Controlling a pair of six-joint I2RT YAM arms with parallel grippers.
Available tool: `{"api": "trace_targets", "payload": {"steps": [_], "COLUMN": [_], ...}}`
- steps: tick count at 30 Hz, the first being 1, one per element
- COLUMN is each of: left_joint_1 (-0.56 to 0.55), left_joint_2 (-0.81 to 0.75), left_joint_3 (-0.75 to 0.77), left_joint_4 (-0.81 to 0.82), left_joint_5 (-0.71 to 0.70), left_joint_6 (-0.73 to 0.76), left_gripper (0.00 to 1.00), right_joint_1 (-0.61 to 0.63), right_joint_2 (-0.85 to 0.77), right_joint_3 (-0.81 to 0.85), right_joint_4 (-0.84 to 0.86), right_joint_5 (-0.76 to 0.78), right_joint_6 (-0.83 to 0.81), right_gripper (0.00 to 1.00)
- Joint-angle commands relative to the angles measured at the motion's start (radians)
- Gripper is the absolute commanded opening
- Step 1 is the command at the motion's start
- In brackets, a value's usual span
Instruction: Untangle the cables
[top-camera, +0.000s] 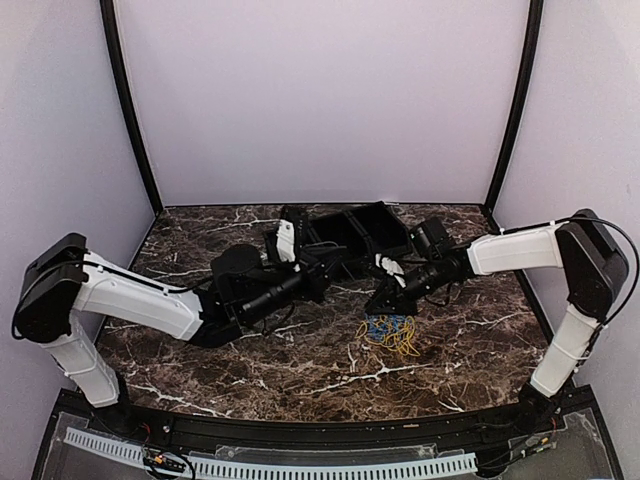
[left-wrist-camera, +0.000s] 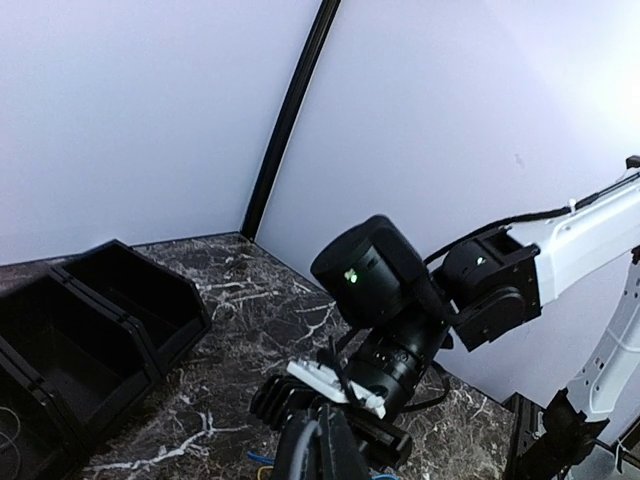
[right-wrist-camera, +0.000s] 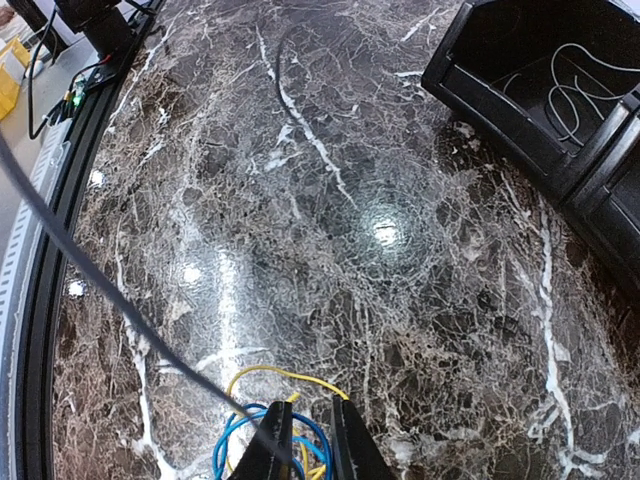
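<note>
On dark marble-look desk (top-camera: 300, 370), glossy, white-veined: cables (top-camera: 390, 333) lie as small loose tangle of thin round loops, yellow and blue, right of centre, near front of black tray (right-wrist-camera: 500, 100). Tray: matte plastic, boxy, angular compartments; thin white wire (right-wrist-camera: 575, 85) coiled in one. Right claw (right-wrist-camera: 308, 412) directly over tangle, black tapered fingers almost together, narrow slit between; cannot tell if strand is pinched. Left claw (left-wrist-camera: 318, 435) raised off desk, pressed closed, pointing toward right arm's wrist.
</note>
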Motion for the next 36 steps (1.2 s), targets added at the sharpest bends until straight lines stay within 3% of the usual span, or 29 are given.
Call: {"api": "trace_targets", "payload": {"steps": [1, 7, 12, 23, 30, 36], "left_joint_1": [-0.001, 0.000, 0.024, 0.134, 0.276, 0.336], "left_joint_2": [-0.235, -0.503, -0.606, -0.508, -0.380, -0.287], "left_joint_3": [-0.026, 0.016, 0.065, 0.199, 0.296, 0.330], "left_joint_4": [-0.079, -0.330, -0.547, -0.890, -0.973, -0.873], "left_joint_5": [-0.067, -0.213, -0.286, -0.209, 0.036, 0.148], "left_joint_6": [0.127, 0.312, 0.323, 0.041, -0.165, -0.175], "left_gripper": [0.00, 0.00, 0.00, 0.00, 0.00, 0.00], "right_joint_1": [0.007, 0.008, 0.008, -0.035, -0.109, -0.162], "right_joint_2": [0.008, 0.022, 0.006, -0.208, -0.274, -0.343], "right_joint_3": [-0.004, 0.009, 0.025, 0.181, 0.284, 0.230], "right_joint_4": [0.032, 0.015, -0.011, -0.184, -0.369, -0.382], "right_joint_5": [0.032, 0.036, 0.016, -0.040, -0.112, -0.091], "right_joint_6": [0.023, 0.029, 0.035, 0.013, -0.028, -0.024], "right_gripper": [0.16, 0.15, 0.17, 0.55, 0.61, 0.62]}}
